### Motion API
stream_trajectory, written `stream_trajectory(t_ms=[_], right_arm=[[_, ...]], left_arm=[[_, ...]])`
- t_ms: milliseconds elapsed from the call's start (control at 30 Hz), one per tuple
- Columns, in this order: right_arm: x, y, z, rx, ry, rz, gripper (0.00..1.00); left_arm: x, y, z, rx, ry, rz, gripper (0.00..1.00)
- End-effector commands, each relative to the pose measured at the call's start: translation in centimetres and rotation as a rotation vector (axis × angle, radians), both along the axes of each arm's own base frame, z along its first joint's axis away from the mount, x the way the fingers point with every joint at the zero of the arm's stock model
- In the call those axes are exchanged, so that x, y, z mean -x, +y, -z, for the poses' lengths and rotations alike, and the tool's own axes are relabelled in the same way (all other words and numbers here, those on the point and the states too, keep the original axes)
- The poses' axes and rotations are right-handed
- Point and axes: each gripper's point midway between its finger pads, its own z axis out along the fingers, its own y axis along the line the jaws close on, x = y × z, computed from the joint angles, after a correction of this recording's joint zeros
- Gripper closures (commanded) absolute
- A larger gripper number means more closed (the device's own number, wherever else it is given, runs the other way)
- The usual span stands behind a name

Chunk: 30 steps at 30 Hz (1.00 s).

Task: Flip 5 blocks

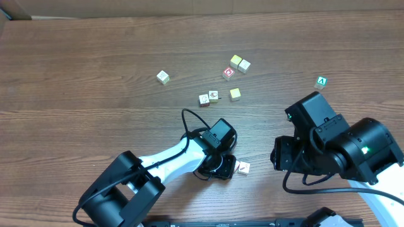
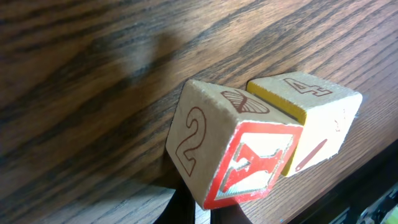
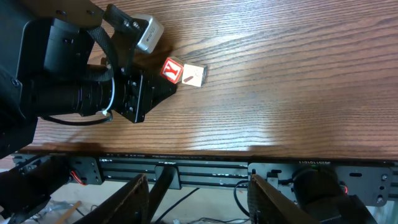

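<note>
Wide brown wood-grain table (image 1: 76,50) under everything. The white-and-black left arm (image 1: 170,157) reaches along the near side, and the bulky black right arm (image 1: 353,148) sits off to its right. The left gripper (image 1: 226,165) is closed right down, its tip just beside two blocks by the front edge; whether it touches them, I can't tell. The right gripper (image 3: 200,182) has its jaws parted, with nothing between them.

Close up, the pale wooden cube with a red Y (image 2: 230,155) sits right against the pale wooden cube with a yellow side and a 4 (image 2: 311,124). Further back, well apart from these, is a loose cluster of small pale printed cubes (image 1: 214,96), a lone pale cube (image 1: 163,77), plain yellow cubes (image 1: 235,94) and a green A cube (image 1: 322,82).
</note>
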Motion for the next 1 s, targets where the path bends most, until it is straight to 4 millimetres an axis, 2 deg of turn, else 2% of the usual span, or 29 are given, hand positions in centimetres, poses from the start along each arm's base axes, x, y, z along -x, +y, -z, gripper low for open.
stream_trajectory(t_ms=[0, 433, 667, 767, 867, 967], right_arm=[[0.2, 0.0, -0.1, -0.009, -0.007, -0.004, 0.48], [0.2, 0.0, -0.1, -0.009, -0.007, -0.004, 0.47], [0.2, 0.0, -0.1, -0.009, -0.007, -0.004, 0.47], [0.2, 0.0, -0.1, -0.009, -0.007, -0.004, 0.46], [0.2, 0.0, -0.1, -0.010, -0.008, -0.004, 0.46], [0.1, 0.1, -0.1, -0.012, -0.011, -0.003, 0.44]], left_arm=[[0.4, -0.5, 0.2, 0.013, 0.024, 0.000, 0.96], [0.5, -2.0, -0.3, 0.068, 0.009, 0.014, 0.96], [1.5, -0.7, -0.3, 0.015, 0.042, 0.024, 0.96], [1.0, -0.3, -2.1, 0.011, -0.012, 0.033, 0.96], [-0.7, 0.3, -5.3, -0.001, -0.155, 0.045, 0.96], [-4.1, 3.0, -7.7, -0.121, -0.335, -0.025, 0.83]])
